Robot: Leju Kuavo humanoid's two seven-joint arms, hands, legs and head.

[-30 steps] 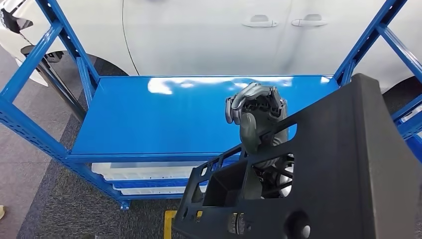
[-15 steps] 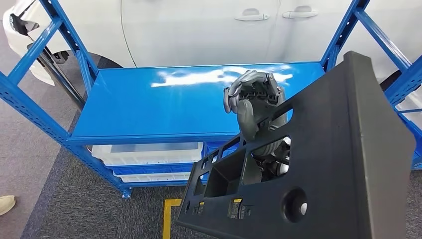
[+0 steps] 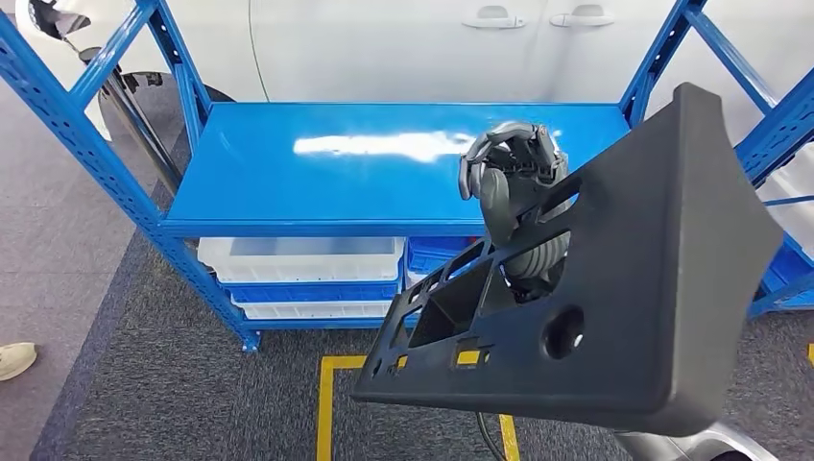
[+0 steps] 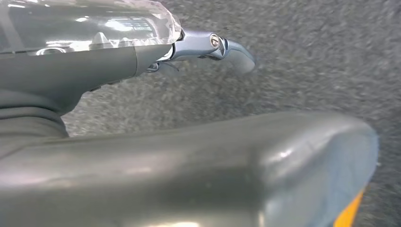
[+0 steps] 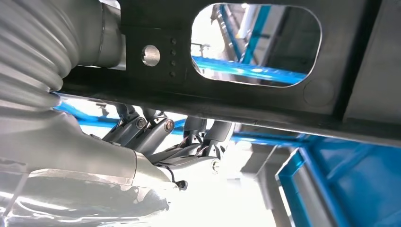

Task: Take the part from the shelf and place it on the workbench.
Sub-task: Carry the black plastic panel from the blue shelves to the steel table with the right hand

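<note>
The part [image 3: 634,288] is a large black plastic panel with several cut-outs, held tilted in the air in front of the blue shelf [image 3: 336,173]. My right hand [image 3: 509,178] grips it: the arm passes behind it, seen through its openings, and the fingers curl over its upper edge. In the right wrist view the fingers [image 5: 156,135] lie against the underside of the part [image 5: 265,111]. My left hand [image 4: 142,161] hangs over the grey carpet with nothing in it, one finger [image 4: 227,46] stretched out. The shelf's top board is bare.
White and blue bins [image 3: 298,261] sit on the shelf's lower levels. A white car [image 3: 384,48] stands behind the shelf. Yellow floor tape [image 3: 326,403] runs across the carpet below the part. A person's shoe [image 3: 14,360] is at the far left.
The whole picture has shifted: the camera has drawn back from the shelf, showing more floor and the lower bins. The part stays in my right hand, now with its lower edge in sight.
</note>
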